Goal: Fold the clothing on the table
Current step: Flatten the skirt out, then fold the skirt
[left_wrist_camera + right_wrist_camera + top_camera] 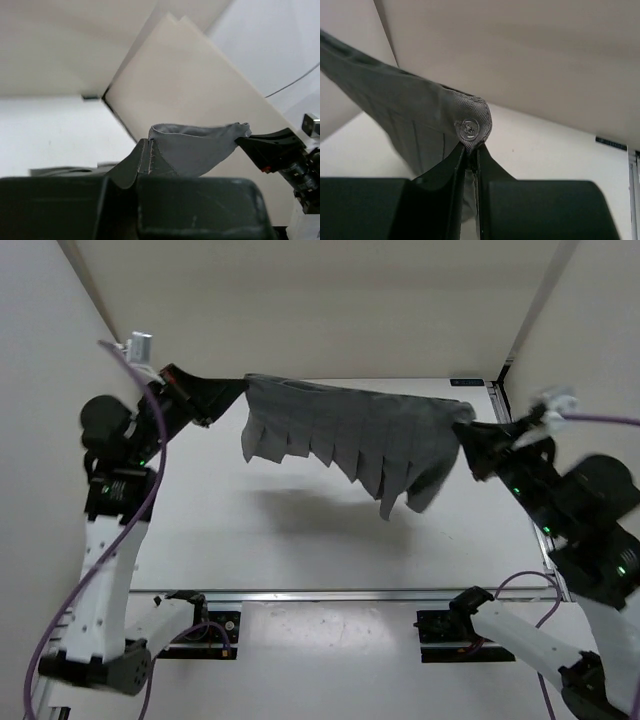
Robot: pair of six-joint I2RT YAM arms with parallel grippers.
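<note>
Left fingers point(212, 397) and right fingers point(470, 432) clenched on clothing point(360, 435), stretched above desk point(300, 550). Risk: thin corner pinch slips under tension, dropping one end.

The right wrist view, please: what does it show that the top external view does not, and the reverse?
Only the right wrist view shows the metal snap button at the clothing's corner, just above the right claw's pinch. Only the top external view shows the left claw holding the other end, the pleated hem hanging free, and its shadow on the table. Both show the grey clothing lifted and the right claw shut on it.
</note>
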